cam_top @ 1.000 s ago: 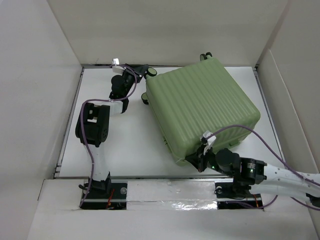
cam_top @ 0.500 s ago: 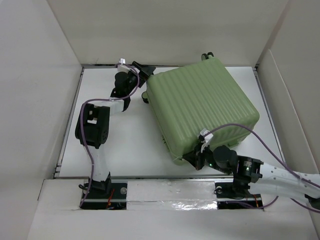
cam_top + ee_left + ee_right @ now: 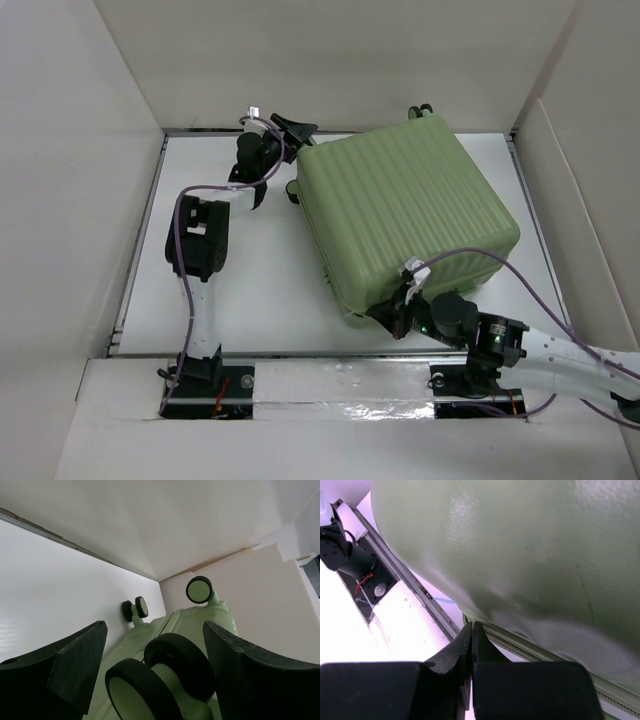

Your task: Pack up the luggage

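The luggage [image 3: 410,220] is a light green ribbed suitcase lying shut on the white table, turned at an angle. My left gripper [image 3: 298,132] is open at its back left corner. In the left wrist view the left gripper [image 3: 155,627] has its fingers on either side of a black-rimmed double wheel [image 3: 172,667] without touching it. My right gripper [image 3: 387,316] is at the suitcase's near corner. In the right wrist view the right gripper [image 3: 471,626] is shut, its tips against the zipper seam [image 3: 520,649] under the shell [image 3: 520,555]. I cannot see anything held between them.
White enclosure walls stand close on the left, back and right. Two more wheels [image 3: 199,589] [image 3: 136,610] show beyond the left gripper, near the back wall. A purple cable [image 3: 470,258] drapes over the suitcase's near side. The table's front rail [image 3: 300,352] runs just below the right gripper.
My left gripper moved slightly right, up to the suitcase's back left wheel. My right gripper stayed at the near corner, still shut.
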You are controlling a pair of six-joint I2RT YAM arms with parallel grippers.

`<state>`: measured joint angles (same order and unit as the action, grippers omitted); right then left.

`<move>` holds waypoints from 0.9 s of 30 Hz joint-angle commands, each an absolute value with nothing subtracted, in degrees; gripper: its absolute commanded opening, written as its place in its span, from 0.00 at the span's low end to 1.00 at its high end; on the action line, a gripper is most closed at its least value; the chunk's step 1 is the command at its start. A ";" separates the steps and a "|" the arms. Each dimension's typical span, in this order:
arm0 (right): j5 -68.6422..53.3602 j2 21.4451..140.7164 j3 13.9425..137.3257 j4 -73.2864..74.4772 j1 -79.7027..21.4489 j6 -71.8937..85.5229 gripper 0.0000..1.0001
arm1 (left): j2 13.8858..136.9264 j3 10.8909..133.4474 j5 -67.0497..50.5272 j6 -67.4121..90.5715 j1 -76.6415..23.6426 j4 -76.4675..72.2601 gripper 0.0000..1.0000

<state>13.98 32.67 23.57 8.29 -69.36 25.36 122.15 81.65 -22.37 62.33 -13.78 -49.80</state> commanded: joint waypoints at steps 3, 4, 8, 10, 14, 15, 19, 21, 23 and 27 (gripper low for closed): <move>14.94 32.69 23.47 2.81 -68.99 26.28 0.00 | 125.42 86.13 -25.31 64.86 -16.52 -53.77 0.46; 15.20 32.78 23.64 3.33 -68.99 26.37 0.00 | 125.68 85.96 -25.14 65.30 -16.52 -54.83 0.32; 16.87 32.26 23.73 4.22 -68.21 25.93 0.00 | 124.37 81.06 -23.56 66.80 -14.60 -60.89 0.00; 17.14 31.64 23.47 4.48 -66.28 25.23 0.00 | 120.96 77.71 -22.06 65.49 -12.75 -63.36 0.00; 12.58 30.59 22.94 2.47 -59.34 22.16 0.00 | 111.47 61.38 -17.59 61.53 -7.31 -66.61 0.00; 9.70 31.11 23.11 1.76 -57.41 20.50 0.00 | 109.44 57.87 -16.45 61.44 -5.29 -68.36 0.00; -1.18 37.42 25.04 -4.55 -46.17 15.30 0.00 | 98.30 42.65 -13.81 60.82 -3.26 -76.36 0.00; -5.43 42.42 27.76 -6.32 -40.53 12.41 0.00 | 94.76 34.31 -12.58 60.03 -3.25 -78.21 0.00; -8.34 45.25 30.57 -8.08 -37.81 10.64 0.00 | 90.55 26.86 -11.60 60.20 -3.77 -81.20 0.00; -12.39 49.74 32.70 -7.73 -34.54 8.88 0.00 | 83.69 17.51 -9.67 59.07 -5.62 -82.18 0.00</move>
